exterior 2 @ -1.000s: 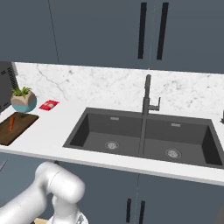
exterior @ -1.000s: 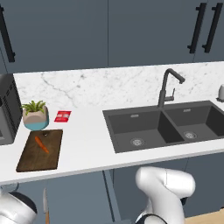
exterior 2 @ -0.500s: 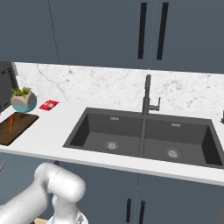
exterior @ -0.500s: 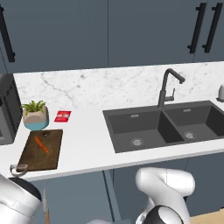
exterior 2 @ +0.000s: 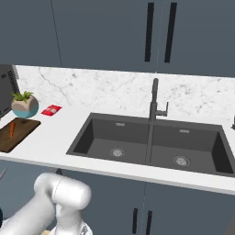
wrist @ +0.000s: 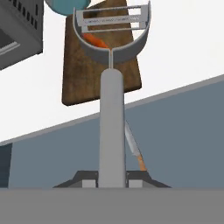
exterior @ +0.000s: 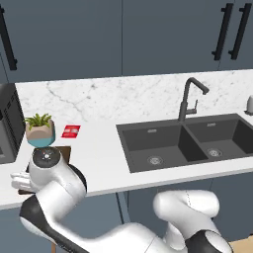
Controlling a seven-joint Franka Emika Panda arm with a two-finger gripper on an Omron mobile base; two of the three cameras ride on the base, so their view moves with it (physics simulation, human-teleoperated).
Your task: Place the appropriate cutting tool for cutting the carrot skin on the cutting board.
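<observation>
In the hand view my gripper (wrist: 111,179) is shut on the slim handle of the light-grey cutting tool (wrist: 111,127), a peeler whose wide rounded head reaches out over the counter. Beyond that head lies the dark wooden cutting board (wrist: 78,78) with the orange carrot (wrist: 97,42) on it, partly screened by the peeler's blade. The right base view has the cutting board (exterior 2: 19,134) at the counter's left end, with the carrot (exterior 2: 12,129) lying on it. In the left base view my white arm link (exterior: 54,178) covers most of the cutting board (exterior: 63,150).
A potted plant (exterior 2: 24,104) and a small red packet (exterior 2: 51,110) stand just behind the board. A dark appliance (exterior: 7,123) sits at the far left. The double sink (exterior 2: 151,142) with its faucet (exterior 2: 155,98) takes the counter's right half. A knife (wrist: 133,151) shows below the counter edge.
My arm has risen from low at the left, so its big link now stands in front of the cutting board in the left base view. Counter objects have not moved.
</observation>
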